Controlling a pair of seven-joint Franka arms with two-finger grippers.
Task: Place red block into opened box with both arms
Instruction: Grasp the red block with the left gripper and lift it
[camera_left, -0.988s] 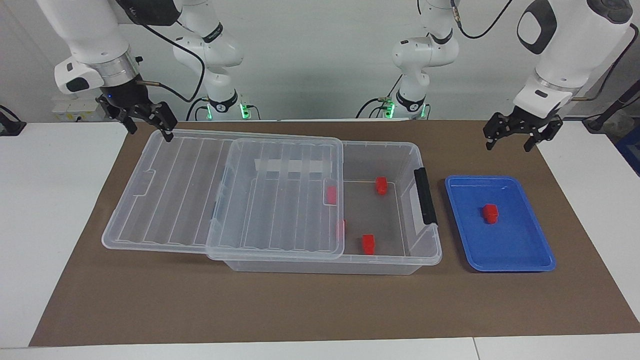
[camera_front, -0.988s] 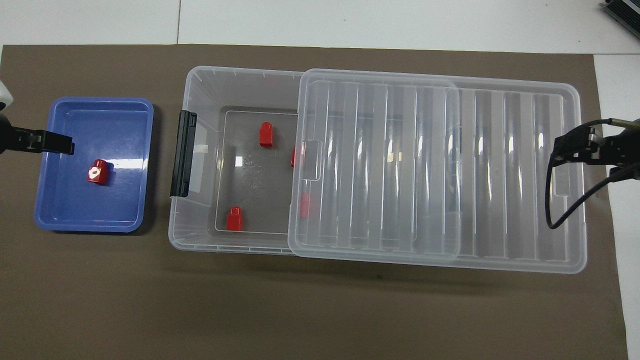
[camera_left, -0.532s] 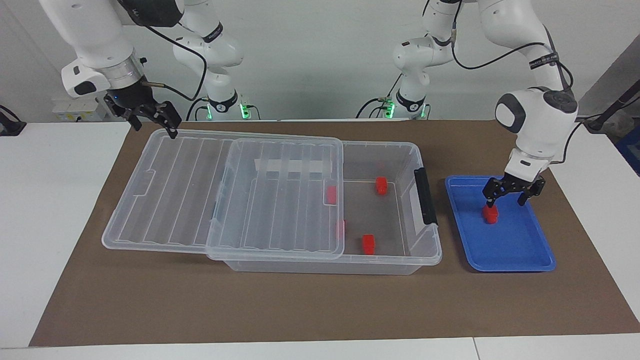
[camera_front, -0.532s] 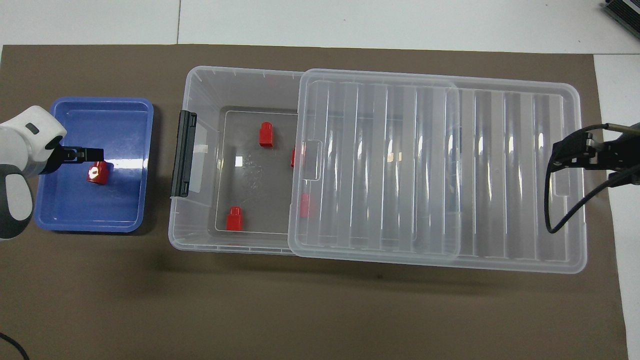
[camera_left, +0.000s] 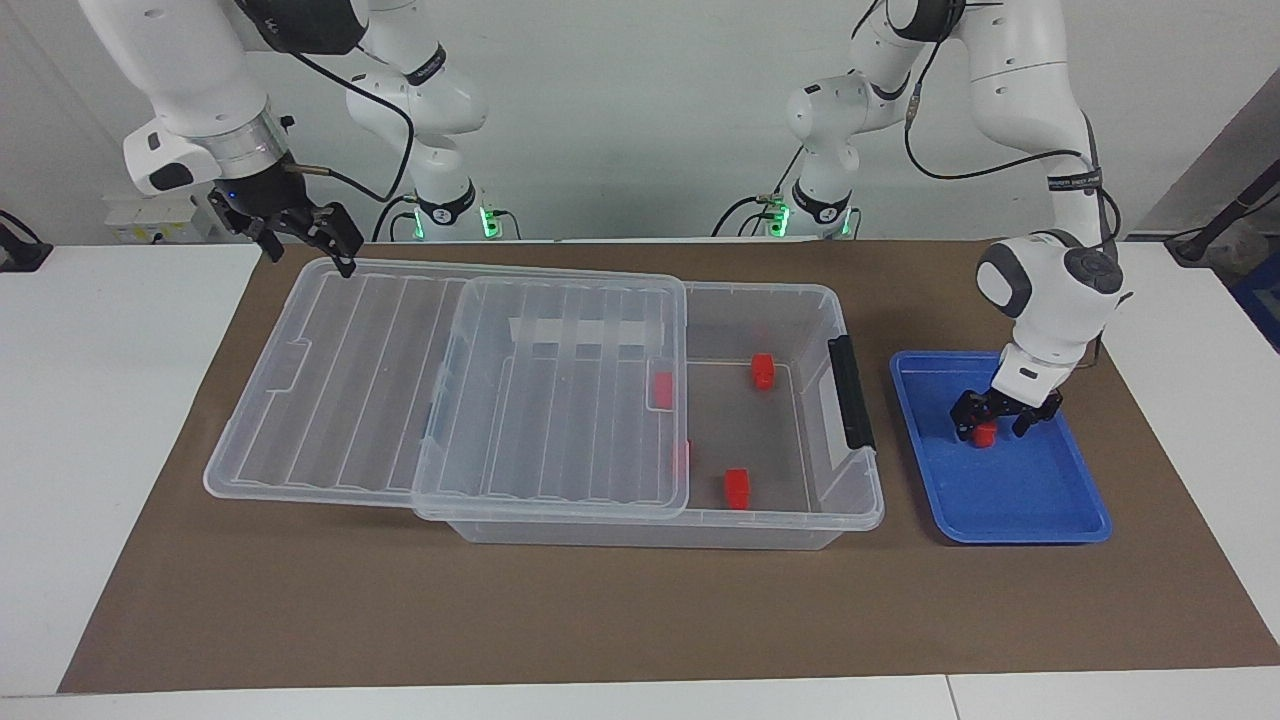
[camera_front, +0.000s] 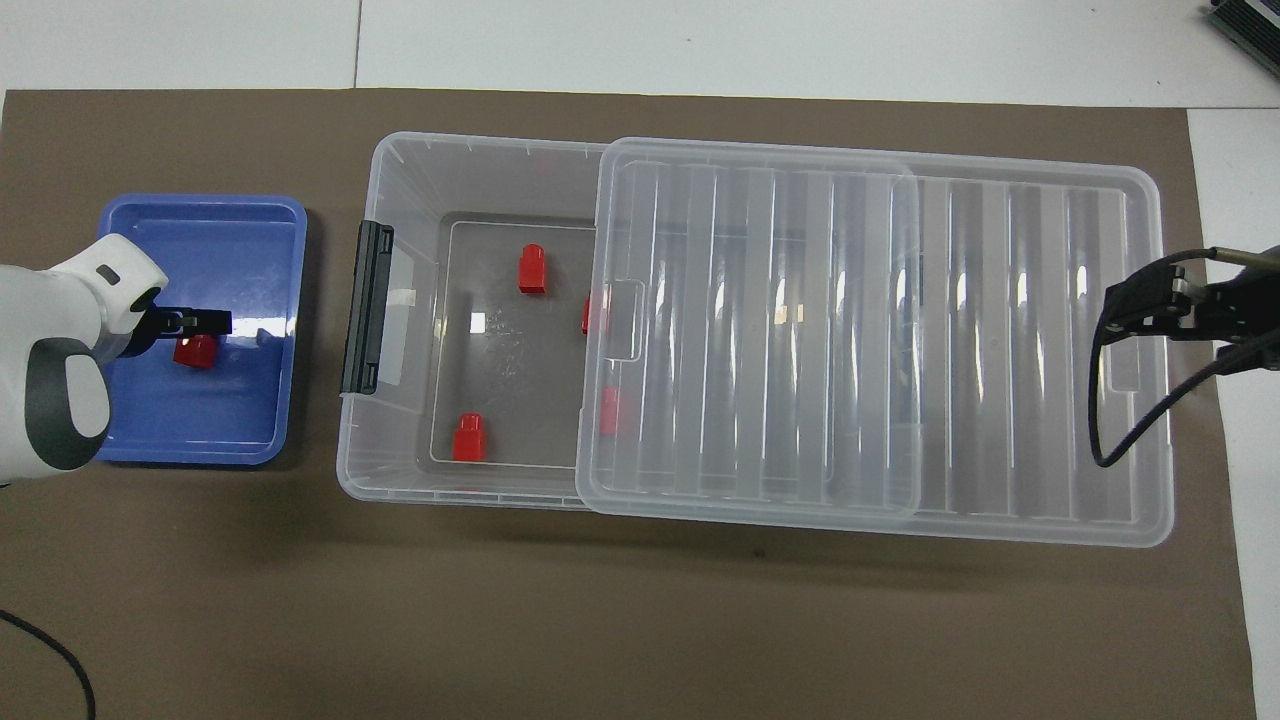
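Note:
A red block lies in the shallow blue tray at the left arm's end of the table. My left gripper is down in the tray, open, with a finger on each side of that block. The clear box stands mid-table. Its ribbed lid is slid toward the right arm's end, leaving the end by the black handle uncovered. My right gripper hangs open over the lid's end.
Several more red blocks lie in the box: two in the uncovered part, others dimly seen under the lid's edge. A brown mat covers the table under everything.
The left arm swung down from above the mat's edge into the blue tray, and its open gripper now straddles the red block. The right gripper shifted only slightly.

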